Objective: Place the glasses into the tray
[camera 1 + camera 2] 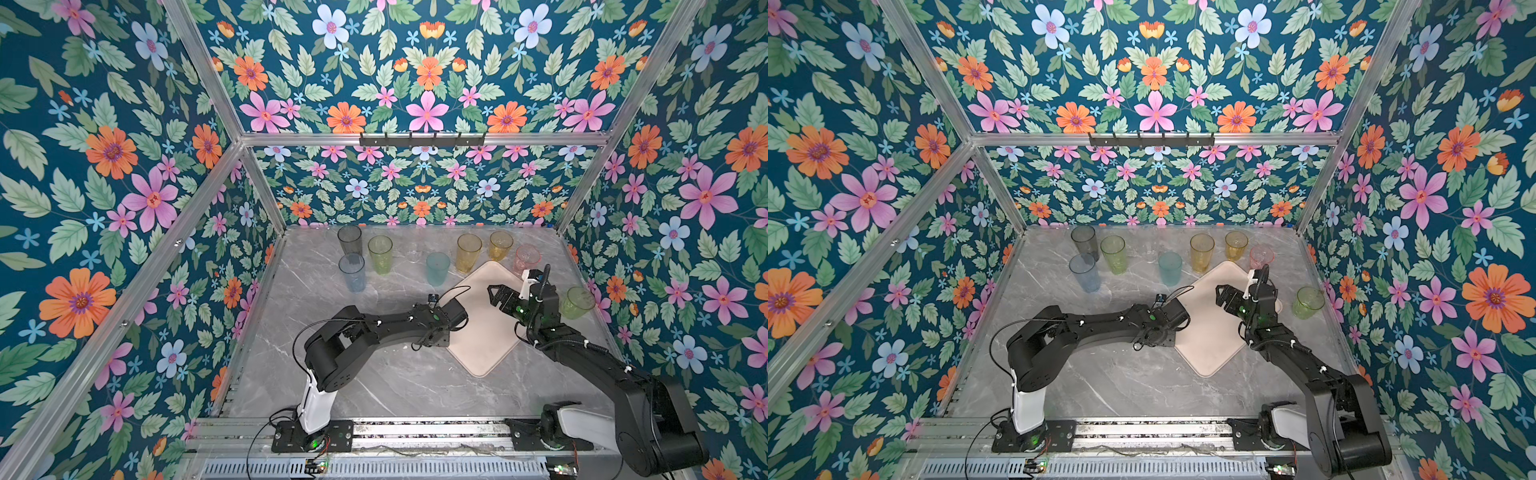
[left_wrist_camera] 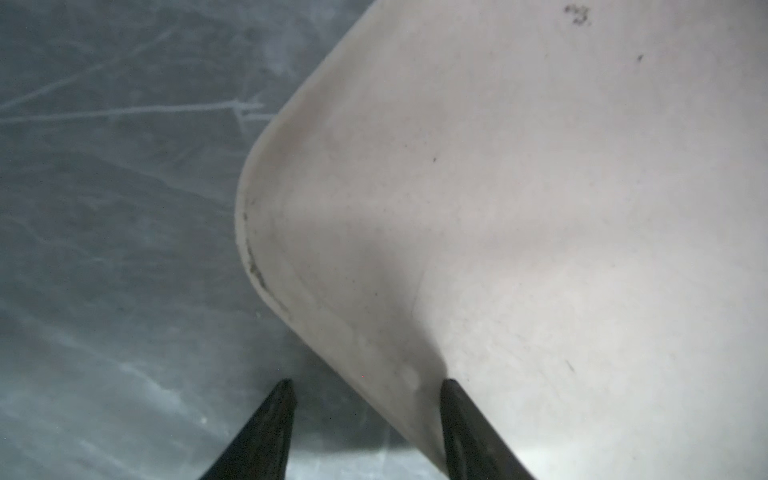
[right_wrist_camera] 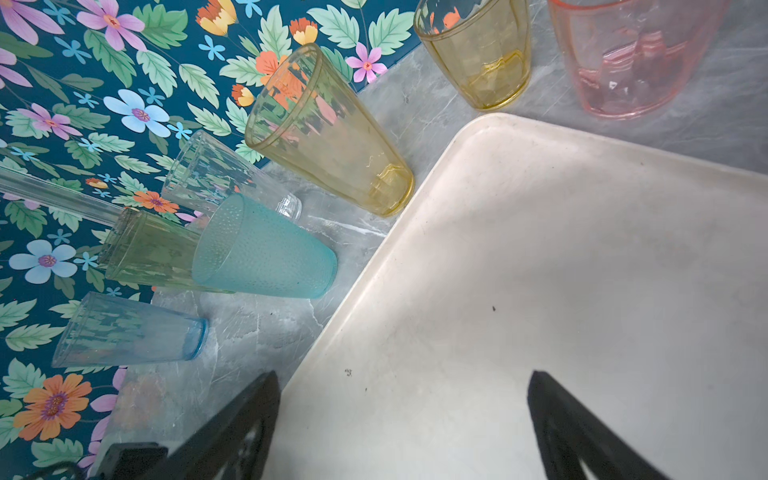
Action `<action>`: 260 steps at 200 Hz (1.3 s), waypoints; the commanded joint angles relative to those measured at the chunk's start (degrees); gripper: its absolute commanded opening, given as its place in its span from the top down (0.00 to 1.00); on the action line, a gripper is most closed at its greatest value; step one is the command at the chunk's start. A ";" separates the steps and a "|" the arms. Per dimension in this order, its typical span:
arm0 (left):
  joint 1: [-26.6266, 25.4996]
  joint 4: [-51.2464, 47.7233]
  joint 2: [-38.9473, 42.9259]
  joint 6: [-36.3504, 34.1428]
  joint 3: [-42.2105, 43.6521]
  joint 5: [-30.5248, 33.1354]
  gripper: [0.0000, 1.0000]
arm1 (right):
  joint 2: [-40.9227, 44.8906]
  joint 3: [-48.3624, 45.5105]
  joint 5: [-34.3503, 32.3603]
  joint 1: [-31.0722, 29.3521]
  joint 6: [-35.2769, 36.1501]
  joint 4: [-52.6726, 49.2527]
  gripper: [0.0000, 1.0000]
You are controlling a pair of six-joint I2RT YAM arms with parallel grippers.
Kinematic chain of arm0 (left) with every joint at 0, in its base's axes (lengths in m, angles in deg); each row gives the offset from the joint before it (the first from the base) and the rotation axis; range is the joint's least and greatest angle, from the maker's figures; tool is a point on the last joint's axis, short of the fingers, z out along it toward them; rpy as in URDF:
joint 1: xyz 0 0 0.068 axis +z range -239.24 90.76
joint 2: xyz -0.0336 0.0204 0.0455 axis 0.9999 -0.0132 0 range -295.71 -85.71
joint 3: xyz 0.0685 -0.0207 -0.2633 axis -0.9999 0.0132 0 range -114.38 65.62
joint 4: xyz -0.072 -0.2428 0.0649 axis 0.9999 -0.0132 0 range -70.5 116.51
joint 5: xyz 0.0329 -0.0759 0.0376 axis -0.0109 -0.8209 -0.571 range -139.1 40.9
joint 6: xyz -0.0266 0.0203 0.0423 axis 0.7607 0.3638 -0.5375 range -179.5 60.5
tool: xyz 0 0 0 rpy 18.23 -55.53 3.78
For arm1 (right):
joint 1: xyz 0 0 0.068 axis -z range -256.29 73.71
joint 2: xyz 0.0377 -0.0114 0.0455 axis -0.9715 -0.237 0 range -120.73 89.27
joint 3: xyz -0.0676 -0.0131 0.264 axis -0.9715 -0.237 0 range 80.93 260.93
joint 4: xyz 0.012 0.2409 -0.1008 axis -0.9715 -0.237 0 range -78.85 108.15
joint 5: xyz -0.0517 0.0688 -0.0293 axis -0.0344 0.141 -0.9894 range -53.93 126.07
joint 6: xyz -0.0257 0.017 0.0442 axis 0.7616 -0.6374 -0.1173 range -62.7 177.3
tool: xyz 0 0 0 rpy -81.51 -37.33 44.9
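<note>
Tray (image 1: pixel 486 345) repositioning is judged underway: its rim is straddled by the half-parted left gripper (image 2: pixel 365 382), closure being needed next; the right gripper (image 3: pixel 403 374) is held wide above. Glasses (image 1: pixel 468 253) are seen beside the tray.

Enclosure walls (image 1: pixel 104 187) papered in a teal floral print of pink, orange and blue blossoms; aluminium frame bars (image 1: pixel 540 139) at the joins; black hook rail (image 1: pixel 422 141) on the horizontal bar; grey veined marble-look tabletop (image 1: pixel 395 386).
</note>
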 commanded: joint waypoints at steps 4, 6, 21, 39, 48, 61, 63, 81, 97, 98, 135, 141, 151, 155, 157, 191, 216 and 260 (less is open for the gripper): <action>1.51 -3.11 1.37 -0.39 3.08 -0.37 0.52 | -0.12 0.49 0.13 0.01 -0.26 0.11 0.06; 1.63 -3.09 1.55 -0.45 3.40 -0.36 0.52 | -0.13 0.52 0.13 -0.02 -0.25 0.11 0.06; 2.62 -3.08 2.77 -0.79 5.18 -0.15 0.55 | -0.33 0.60 0.19 -0.04 -0.26 -0.08 0.06; 3.98 -2.95 4.24 -1.17 7.11 0.20 0.60 | -0.34 0.66 0.28 -0.05 -0.23 -0.22 0.06; 4.76 -2.76 4.94 -1.60 8.09 0.20 0.63 | -0.47 0.71 0.36 -0.06 -0.28 -0.24 0.06; 5.92 -2.36 5.86 -2.15 9.40 0.16 0.67 | -0.69 0.80 0.45 -0.03 -0.30 -0.31 0.06; 6.12 -2.27 6.03 -2.32 9.63 0.12 0.68 | -0.64 0.80 0.45 -0.03 -0.23 -0.28 0.06; 7.54 -1.41 7.01 -3.91 11.21 0.21 0.74 | -0.79 0.97 0.63 -0.03 -0.25 -0.50 0.06; 9.15 -1.25 7.67 -5.21 12.18 0.03 0.77 | -0.87 1.06 0.71 -0.03 -0.24 -0.61 0.06; 9.25 -1.25 7.69 -5.18 12.27 0.03 0.77 | -0.86 1.06 0.67 -0.03 -0.23 -0.60 0.06; 12.29 -1.39 8.47 -9.90 13.23 -0.72 0.82 | -0.69 1.24 0.78 -0.02 -0.17 -1.27 0.06; 12.77 -1.65 8.47 -10.96 13.26 -0.75 0.82 | -0.67 1.26 0.78 -0.04 -0.15 -1.25 0.06; 13.60 -2.09 8.49 -12.25 13.31 -0.71 0.83 | -0.68 1.24 0.77 -0.04 -0.14 -1.29 0.06; 13.92 -2.18 8.54 -12.61 13.44 -0.82 0.84 | -0.74 1.24 0.72 -0.03 -0.15 -1.29 0.06; 14.16 -2.20 8.57 -12.89 13.52 -0.89 0.84 | -0.72 1.24 0.72 -0.03 -0.13 -1.29 0.06; 17.03 -2.73 9.64 -15.67 15.18 -1.04 0.88 | -0.85 1.40 0.84 -0.10 -0.04 -1.45 0.06; 18.52 -2.91 11.06 -17.24 16.24 -1.28 0.92 | -1.12 1.55 0.89 -0.05 -0.03 -1.60 0.06; 21.18 -4.93 12.25 -21.92 17.10 -2.10 0.95 | -1.05 1.67 0.87 -0.10 0.23 -1.98 0.06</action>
